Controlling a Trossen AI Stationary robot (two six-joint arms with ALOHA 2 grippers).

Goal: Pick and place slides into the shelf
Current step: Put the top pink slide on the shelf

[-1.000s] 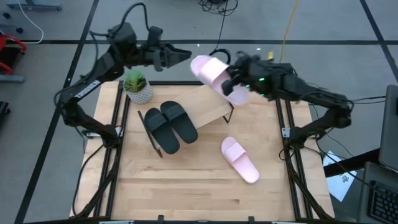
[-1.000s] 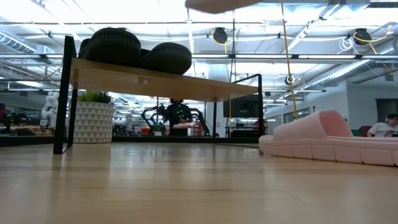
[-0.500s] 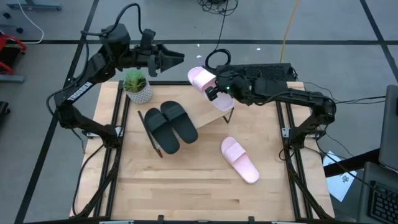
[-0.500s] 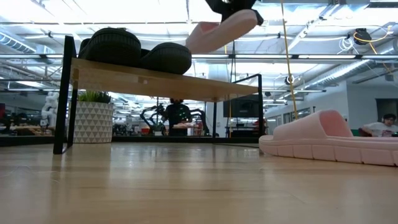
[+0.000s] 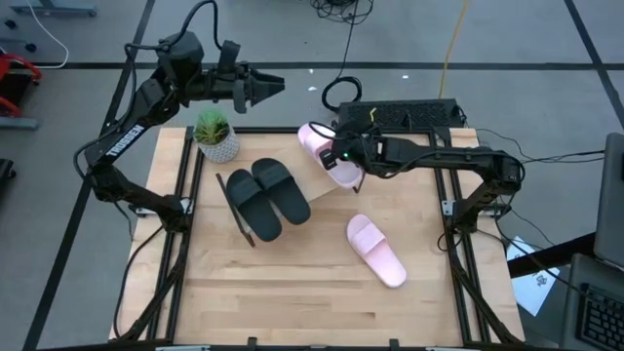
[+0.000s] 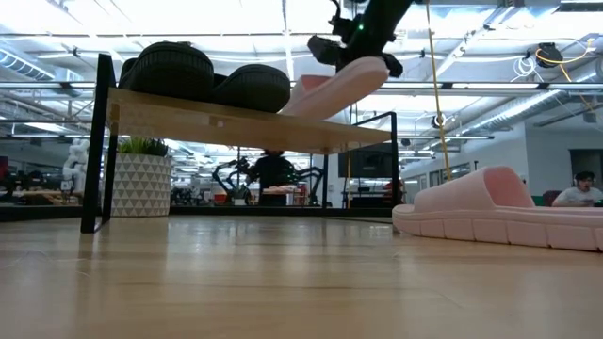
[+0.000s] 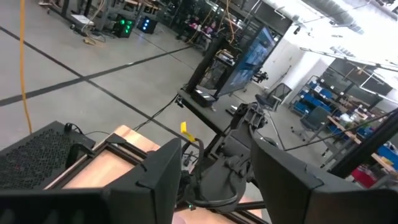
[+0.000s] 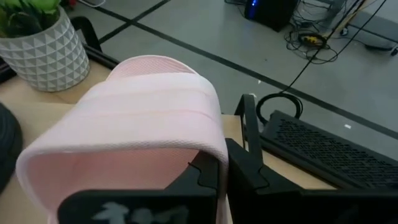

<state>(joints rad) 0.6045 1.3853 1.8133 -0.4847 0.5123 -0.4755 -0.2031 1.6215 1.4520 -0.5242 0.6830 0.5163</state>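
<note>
Placing now: you have the right hand (image 5: 338,156) clenched on a pale pink slide (image 5: 325,148), hanging tilted over the shelf (image 5: 331,180), toe end down near the boards.
Key relation: the shelf's free bay lies directly under the held slide, on the side away from the black pair (image 5: 268,195); the slide's long axis runs across the shelf's length, so your likely move is a lowering and levelling, little sideways travel.
Low view: the pink slide (image 6: 334,87) slopes down toward the shelf top (image 6: 236,122), its low end touching or nearly touching just beside the nearer black slide (image 6: 252,87); I cannot tell which.
In the way: that black slide's edge is close; watch for a nudge as you level out.
Second pink slide (image 5: 375,250): flat on the worktop (image 5: 292,283), well clear of the shelf, nearer your right arm.
Left hand (image 5: 263,86): raised beyond the worktop's far edge, past the potted plant (image 5: 215,135), fingers spread and gripping nothing.
Progress, as I judge it: two slides shelved, third arriving, fourth waiting.
</note>
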